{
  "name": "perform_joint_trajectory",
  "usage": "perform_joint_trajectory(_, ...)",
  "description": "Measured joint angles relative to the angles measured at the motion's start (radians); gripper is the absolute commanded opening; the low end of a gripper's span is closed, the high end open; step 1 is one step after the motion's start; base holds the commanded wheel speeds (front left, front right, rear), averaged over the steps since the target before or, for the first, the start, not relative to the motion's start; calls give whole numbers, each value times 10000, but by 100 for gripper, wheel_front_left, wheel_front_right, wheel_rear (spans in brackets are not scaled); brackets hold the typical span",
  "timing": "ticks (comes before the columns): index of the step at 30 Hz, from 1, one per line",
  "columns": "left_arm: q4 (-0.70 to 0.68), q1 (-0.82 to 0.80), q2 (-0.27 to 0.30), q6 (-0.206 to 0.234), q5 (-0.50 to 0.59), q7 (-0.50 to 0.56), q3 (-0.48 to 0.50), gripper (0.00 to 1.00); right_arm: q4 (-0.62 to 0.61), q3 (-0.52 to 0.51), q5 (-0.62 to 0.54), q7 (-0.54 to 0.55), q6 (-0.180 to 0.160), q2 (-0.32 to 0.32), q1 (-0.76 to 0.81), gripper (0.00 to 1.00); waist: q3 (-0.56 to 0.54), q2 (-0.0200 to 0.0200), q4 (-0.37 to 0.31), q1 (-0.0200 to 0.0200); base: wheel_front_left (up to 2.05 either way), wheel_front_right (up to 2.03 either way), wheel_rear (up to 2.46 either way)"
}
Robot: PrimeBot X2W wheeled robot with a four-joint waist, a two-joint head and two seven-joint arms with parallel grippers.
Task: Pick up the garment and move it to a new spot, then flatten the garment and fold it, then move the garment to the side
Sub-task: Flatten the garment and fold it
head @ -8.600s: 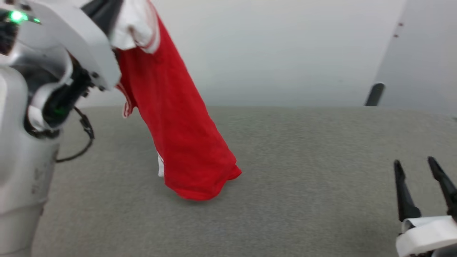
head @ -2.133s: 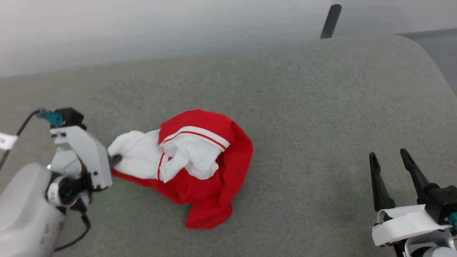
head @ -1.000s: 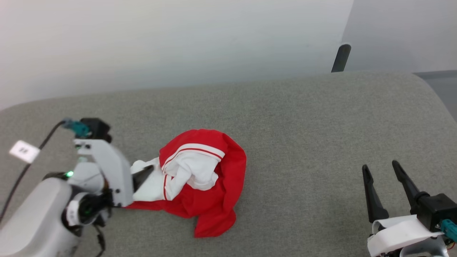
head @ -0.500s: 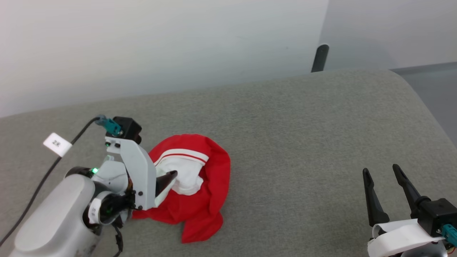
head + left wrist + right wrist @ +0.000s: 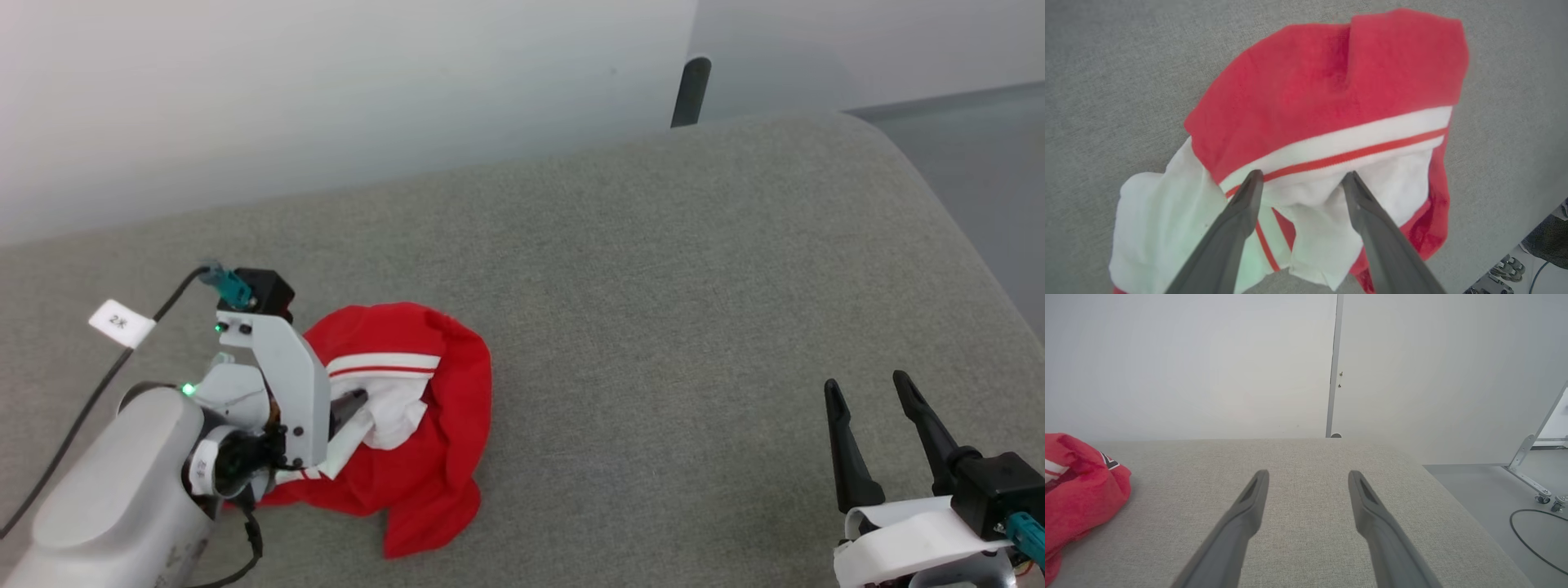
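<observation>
Head view, counts: one garment, two grippers, one grey cushion, one post, one cable with one tag.
Head view, garment: crumpled in a heap on the cushion at 8 o'clock, red outside, white sleeve and striped trim on top.
Head view, left gripper: at the heap's 9 o'clock edge. Its pale wrist hides part of the cloth.
Head view, right gripper: at 4 o'clock, well apart from the garment, fingers spread, empty.
Head view, surroundings: pale wall behind the cushion. The dark post is at 1 o'clock.
Left wrist view: two fingers spread wide over the white sleeve, tips just below the trim stripe, clamping nothing. Whether they touch the cloth cannot be told.
Right wrist view, gripper: two fingers apart above bare cushion, holding nothing.
Right wrist view, garment: one red bulge at 9 o'clock.
Right wrist view, floor: one cable loop and one metal frame on two casters at 3 to 4 o'clock.
</observation>
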Motion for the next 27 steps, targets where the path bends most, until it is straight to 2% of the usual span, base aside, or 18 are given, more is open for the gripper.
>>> perform_joint_trajectory(1, 82, -12, -27, -12, -21, 12, -19, 87, 31, -12, 2, -25, 0, 2, -31, 100, 51, 0, -25, 0, 0, 0, 0)
perform_joint_trajectory(2, 142, -26, -69, -23, -92, 58, -23, 69, 61, -13, 2, -52, 0, 6, -66, 100, 96, 0, -47, 0, 0, 0, 0)
perform_joint_trajectory(3, 163, -54, -123, -84, -134, 58, -27, 2, 84, -21, 4, -73, 0, 8, -85, 100, 135, 0, -62, 0, 0, 0, 0)
perform_joint_trajectory(14, -117, -695, -368, -219, -339, 88, 107, 0, 244, -33, -2, -178, 0, 82, -180, 100, 221, 0, -7, 0, 0, 0, 0)
perform_joint_trajectory(21, -357, -1435, -610, -675, -268, -144, 67, 0, 368, 65, 6, -286, 0, 130, -297, 100, 294, 0, -134, -1, 0, 0, 0)
perform_joint_trajectory(27, -165, -2059, -1195, -1150, -222, -493, -146, 0, 577, 123, 59, -456, 0, 155, -401, 100, 421, 0, -452, 0, 0, 0, 0)
